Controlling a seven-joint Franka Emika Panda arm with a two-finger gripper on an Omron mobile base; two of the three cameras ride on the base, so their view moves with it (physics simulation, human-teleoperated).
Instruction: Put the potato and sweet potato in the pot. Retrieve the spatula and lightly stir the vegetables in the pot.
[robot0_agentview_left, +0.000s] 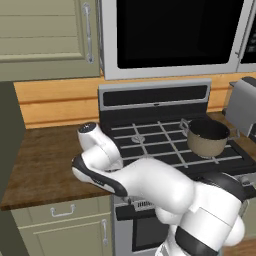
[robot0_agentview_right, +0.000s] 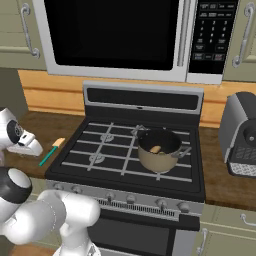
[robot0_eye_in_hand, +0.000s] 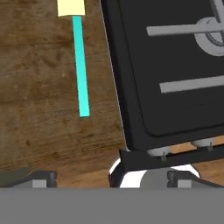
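Hand view: spatula (robot0_eye_in_hand: 81, 65) lies beside stove (robot0_eye_in_hand: 175, 78); light, stiff, thin—pinch mid-handle. Tool (robot0_eye_in_hand: 111, 177) empty, opening unclear.

Kitchen with a black gas stove (robot0_agentview_right: 135, 150)
Microwave (robot0_agentview_right: 125, 37) above, olive cabinets (robot0_agentview_left: 45, 37), wooden worktop (robot0_agentview_left: 42, 165), toaster (robot0_agentview_left: 242, 102), coffee machine (robot0_agentview_right: 242, 135).

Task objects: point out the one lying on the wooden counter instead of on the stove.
The spatula: its teal handle and cream head lie flat on the wooden counter, left of the stove. The pot stands on the stove grates.
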